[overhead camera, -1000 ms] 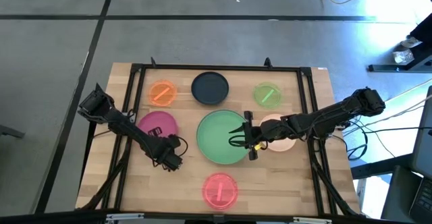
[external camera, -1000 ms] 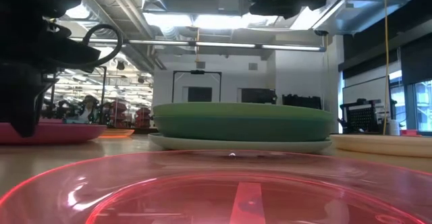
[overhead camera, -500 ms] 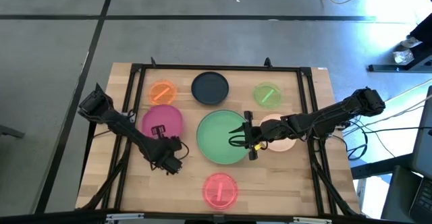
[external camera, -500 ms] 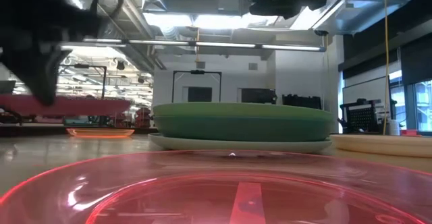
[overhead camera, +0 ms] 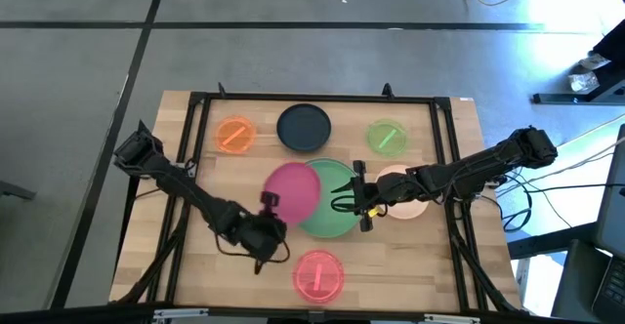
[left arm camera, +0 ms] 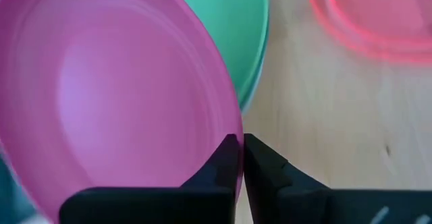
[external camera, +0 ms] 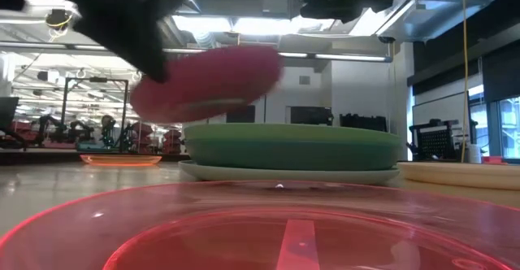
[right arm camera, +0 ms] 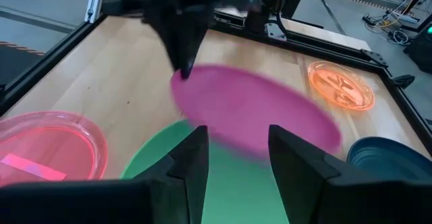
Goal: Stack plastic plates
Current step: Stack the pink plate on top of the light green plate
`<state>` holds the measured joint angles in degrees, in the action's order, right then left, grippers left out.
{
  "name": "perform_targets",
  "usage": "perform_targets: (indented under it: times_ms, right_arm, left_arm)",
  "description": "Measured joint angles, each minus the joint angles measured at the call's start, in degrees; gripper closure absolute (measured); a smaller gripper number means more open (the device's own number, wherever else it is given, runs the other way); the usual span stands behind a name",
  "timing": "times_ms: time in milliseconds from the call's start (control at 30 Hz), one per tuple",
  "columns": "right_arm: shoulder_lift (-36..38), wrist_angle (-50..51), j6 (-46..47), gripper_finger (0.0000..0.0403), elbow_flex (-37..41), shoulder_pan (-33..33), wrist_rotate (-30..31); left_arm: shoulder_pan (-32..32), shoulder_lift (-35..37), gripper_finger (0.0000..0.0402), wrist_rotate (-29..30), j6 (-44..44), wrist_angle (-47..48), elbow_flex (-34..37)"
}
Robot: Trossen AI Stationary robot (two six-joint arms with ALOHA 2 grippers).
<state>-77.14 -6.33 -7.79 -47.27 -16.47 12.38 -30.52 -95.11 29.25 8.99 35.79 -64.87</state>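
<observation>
**Magenta plate now over the green stack**

My left gripper is clenching the rim of the magenta plate, which I have carried from the worktop's left side to hang tilted above the green plate. My right gripper is waiting, fingers spread. Counting seven plates from above: one each of magenta, green, peach, navy, orange, lime and pink-red.

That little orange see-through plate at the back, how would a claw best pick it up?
By its raised rim. The orange plate lies flat on the table, so a claw would likely pinch the edge, one finger inside and one outside. The left side seems easiest, since the dark navy plate sits to its right.
</observation>
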Motion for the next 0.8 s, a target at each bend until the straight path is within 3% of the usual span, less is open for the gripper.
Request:
perform_targets:
  times_ms: [133,333,500,800]
  right_arm:
    - [0.0,0.0,0.0,0.0258,0.0,0.0,0.0]
    - [0.0,0.0,0.0,0.0258,0.0,0.0,0.0]
    - [0.0,0.3,0.0,0.0258,0.0,0.0,0.0]
    - [0.0,0.4,0.0,0.0258,0.0,0.0,0.0]
  left_arm:
    - [3.2,0.0,0.0393,-3.7,-8.1,-10.1,1.8]
    - [7.5,-0.6,0.0393,-9.2,-13.6,-17.6,1.9]
    - [10.0,-4.7,0.0393,-12.4,-15.7,-19.2,1.9]
    - [11.0,-7.6,0.0372,-12.8,-12.9,-19.5,1.9]
